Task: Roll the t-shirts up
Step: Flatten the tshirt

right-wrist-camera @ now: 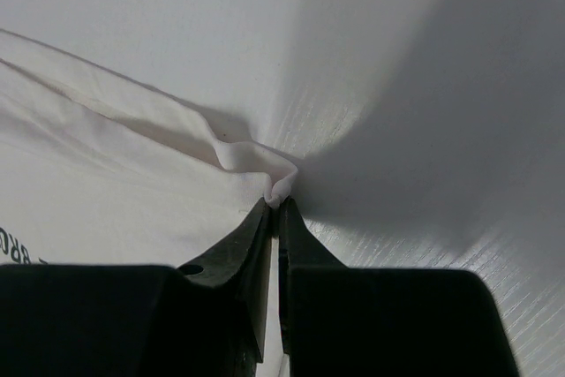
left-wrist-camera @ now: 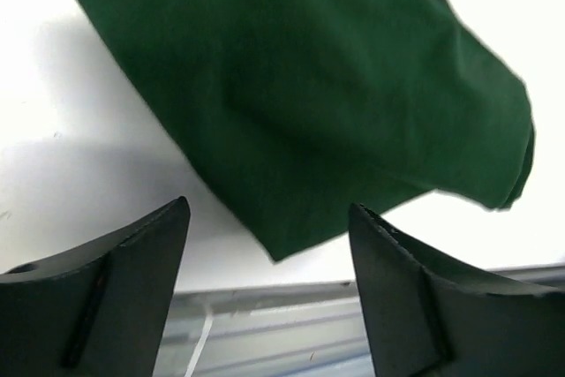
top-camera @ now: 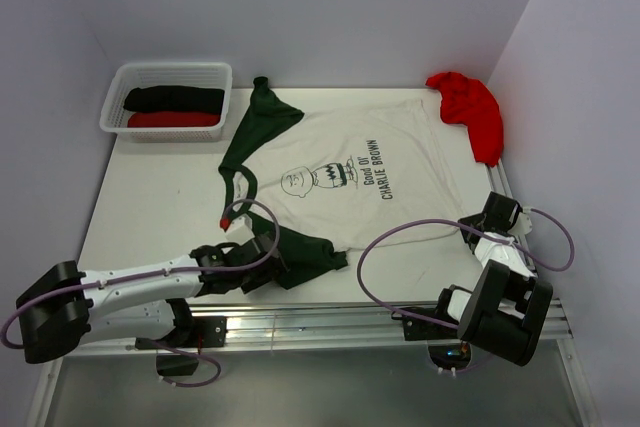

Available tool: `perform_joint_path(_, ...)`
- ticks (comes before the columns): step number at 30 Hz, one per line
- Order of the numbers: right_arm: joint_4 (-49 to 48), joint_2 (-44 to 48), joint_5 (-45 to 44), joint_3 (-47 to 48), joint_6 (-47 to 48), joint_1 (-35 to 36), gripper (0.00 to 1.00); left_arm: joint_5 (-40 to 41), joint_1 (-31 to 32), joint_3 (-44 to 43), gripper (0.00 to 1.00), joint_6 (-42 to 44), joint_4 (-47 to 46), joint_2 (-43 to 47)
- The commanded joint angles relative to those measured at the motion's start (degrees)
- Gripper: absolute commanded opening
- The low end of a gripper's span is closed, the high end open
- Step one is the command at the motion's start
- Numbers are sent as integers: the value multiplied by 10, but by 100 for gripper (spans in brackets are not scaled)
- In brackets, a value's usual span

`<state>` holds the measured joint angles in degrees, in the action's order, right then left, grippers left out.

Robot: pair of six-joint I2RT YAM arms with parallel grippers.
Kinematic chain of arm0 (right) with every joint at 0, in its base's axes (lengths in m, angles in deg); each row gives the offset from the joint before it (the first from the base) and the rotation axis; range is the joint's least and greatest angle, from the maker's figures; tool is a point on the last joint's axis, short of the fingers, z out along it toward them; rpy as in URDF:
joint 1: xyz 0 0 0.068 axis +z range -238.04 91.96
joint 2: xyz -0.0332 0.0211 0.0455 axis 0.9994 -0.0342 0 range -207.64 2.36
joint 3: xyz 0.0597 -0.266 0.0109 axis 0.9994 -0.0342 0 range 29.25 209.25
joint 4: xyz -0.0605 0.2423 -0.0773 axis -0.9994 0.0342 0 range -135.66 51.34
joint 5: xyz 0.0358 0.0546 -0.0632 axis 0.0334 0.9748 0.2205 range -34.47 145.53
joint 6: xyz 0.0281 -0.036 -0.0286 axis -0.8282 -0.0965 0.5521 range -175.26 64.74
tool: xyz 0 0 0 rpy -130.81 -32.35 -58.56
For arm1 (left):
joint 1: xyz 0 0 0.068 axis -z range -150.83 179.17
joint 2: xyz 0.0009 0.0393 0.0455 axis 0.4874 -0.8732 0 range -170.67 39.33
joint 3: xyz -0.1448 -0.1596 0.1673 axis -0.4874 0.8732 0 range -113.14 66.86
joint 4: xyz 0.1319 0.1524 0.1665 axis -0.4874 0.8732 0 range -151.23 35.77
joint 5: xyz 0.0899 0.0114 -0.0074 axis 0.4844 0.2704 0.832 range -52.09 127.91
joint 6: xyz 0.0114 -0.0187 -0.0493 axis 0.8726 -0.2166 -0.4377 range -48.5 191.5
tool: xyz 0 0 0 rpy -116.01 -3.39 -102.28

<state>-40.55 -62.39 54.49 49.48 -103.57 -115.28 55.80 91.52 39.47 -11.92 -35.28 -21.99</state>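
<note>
Light, floppy white tee (top-camera: 340, 177) likely bunches if dragged: right gripper (right-wrist-camera: 275, 205) clamps its hem corner, left gripper (left-wrist-camera: 269, 209) stands jaws apart over the green sleeve (left-wrist-camera: 309, 86), a good edge grab.

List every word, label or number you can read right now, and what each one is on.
"Good Ol' CHARLIE BROWN": printed sideways on the white t-shirt, beside the cartoon figure.
Cut-off dark letters at the right wrist view's left edge, same shirt: unreadable.
No text visible on the red t-shirt or the basket.
</note>
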Motion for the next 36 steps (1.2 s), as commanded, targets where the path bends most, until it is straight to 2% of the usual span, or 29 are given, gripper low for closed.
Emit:
perform_joint_path(1, -6, 4, -5, -5, 9, 4, 0, 53, 5, -5, 77, -30, -46, -15)
perform_joint_path(4, -7, 4, -4, -6, 9, 4, 0, 59, 5, -5, 71, -32, -64, -44)
perform_joint_path(7, -6, 0, -5, -5, 9, 4, 0, 53, 5, -19, 56, -17, -71, -66)
perform_joint_path(8, -5, -2, -4, -4, 9, 4, 0, 43, 5, -25, 47, -10, -62, -68)
perform_joint_path(12, -4, -3, -5, -2, 9, 4, 0, 19, 5, -50, 30, 4, -14, -57)
perform_joint_path(20, -6, -7, -5, 0, 9, 7, 0, 24, -3, -128, 20, 62, 124, 38)
perform_joint_path(23, -5, -13, -6, 2, 10, 11, 0, -21, -67, -124, 18, 116, 97, 58)
perform_joint_path(25, -4, -13, -7, 4, 10, 12, 0, -59, -132, -115, 16, 143, 68, 66)
perform_joint_path(26, -4, -13, -7, 4, 10, 14, 0, -67, -162, -113, 11, 151, 38, 66)
perform_joint_path(29, -4, -13, -7, 4, 12, 14, 0, -82, -186, -126, 0, 176, 17, 44)
perform_joint_path(30, -5, -13, -7, 4, 12, 14, 0, -86, -190, -141, 1, 180, 23, 34)
perform_joint_path(33, -10, -16, -4, 4, 13, 15, 0, -120, -190, -142, 37, 202, 42, -1)
perform_joint_path(34, -10, -16, -3, 4, 13, 16, 0, -134, -190, -132, 56, 207, 39, -1)
perform_joint_path(36, -11, -20, -2, 5, 13, 17, 0, -163, -184, -86, 68, 201, 12, 7)
